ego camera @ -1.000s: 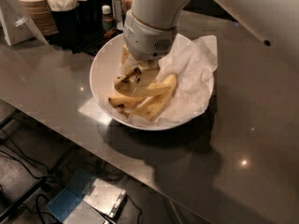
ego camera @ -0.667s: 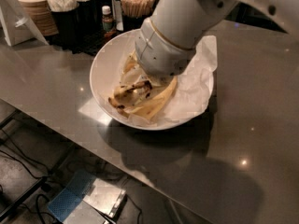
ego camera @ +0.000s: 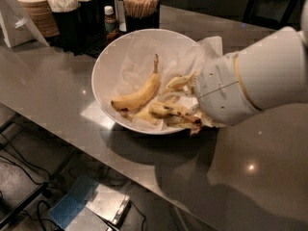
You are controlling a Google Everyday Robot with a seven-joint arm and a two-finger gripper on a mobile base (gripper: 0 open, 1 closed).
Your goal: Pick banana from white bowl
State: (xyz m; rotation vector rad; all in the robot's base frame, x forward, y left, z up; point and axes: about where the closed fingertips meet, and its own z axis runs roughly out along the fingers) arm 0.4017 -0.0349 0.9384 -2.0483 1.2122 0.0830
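Observation:
The white bowl (ego camera: 103,66) stands on the grey counter, lined with crumpled white paper (ego camera: 137,52). A whole yellow banana (ego camera: 139,96) lies in its middle, stem pointing to the far side. Several browned bananas are to its right. My gripper (ego camera: 204,97) sits at the end of the thick white arm (ego camera: 260,76), low over the bowl's right rim, holding the browned bananas. The arm hides the bowl's right edge. The yellow banana lies apart from the gripper, to its left.
Behind the bowl stand black holders with wooden stir sticks (ego camera: 140,4), a small bottle (ego camera: 110,18) and a stack of brown cups (ego camera: 36,11). The counter's front edge (ego camera: 72,138) runs diagonally, with floor, cables and a blue box (ego camera: 72,208) below.
The arm has swung from over the bowl's middle to its right rim. The yellow banana, covered before, now lies in plain view.

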